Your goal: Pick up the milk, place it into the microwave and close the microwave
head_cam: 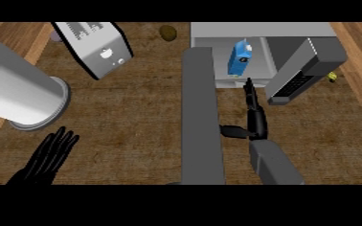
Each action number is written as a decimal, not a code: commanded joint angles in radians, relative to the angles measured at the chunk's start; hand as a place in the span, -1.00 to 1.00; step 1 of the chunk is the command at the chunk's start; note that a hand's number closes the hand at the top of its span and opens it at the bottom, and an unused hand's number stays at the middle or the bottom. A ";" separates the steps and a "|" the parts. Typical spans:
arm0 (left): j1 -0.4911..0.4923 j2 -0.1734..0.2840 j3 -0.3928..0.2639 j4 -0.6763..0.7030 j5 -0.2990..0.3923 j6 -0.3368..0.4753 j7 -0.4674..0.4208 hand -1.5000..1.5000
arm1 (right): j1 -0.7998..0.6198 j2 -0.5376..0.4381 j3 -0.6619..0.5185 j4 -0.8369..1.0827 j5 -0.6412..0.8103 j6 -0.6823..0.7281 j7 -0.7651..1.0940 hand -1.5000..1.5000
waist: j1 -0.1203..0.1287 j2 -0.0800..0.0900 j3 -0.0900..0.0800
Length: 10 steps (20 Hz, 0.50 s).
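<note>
Now the milk (240, 57) stands inside the microwave (233, 40), the right hand (253, 112) just outside with fingers straight and released, so a careless sweep at the door (200, 115) could clip the carton.

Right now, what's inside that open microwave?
A blue milk carton stands inside the microwave. The right robot hand points toward it, apart from it. The cavity's right side is hidden by the housing.

Blue milk carton (240, 57) upright inside microwave (283, 38) (door open).
</note>
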 commanded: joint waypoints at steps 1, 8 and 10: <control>-0.035 0.020 -0.035 -0.028 0.025 -0.027 0.068 -1.00 | 0.136 0.004 0.039 -0.141 -0.005 0.085 -0.027 -1.00 | -0.014 -0.002 -0.001; -0.074 -0.044 -0.159 -0.018 -0.152 0.026 0.053 1.00 | 0.419 -0.059 0.105 -0.451 -0.079 0.175 0.014 -1.00 | -0.024 -0.002 -0.001; -0.137 -0.053 -0.205 0.032 -0.215 0.079 0.025 1.00 | 0.448 -0.031 0.110 -0.546 -0.099 0.145 0.058 -1.00 | -0.010 0.003 -0.001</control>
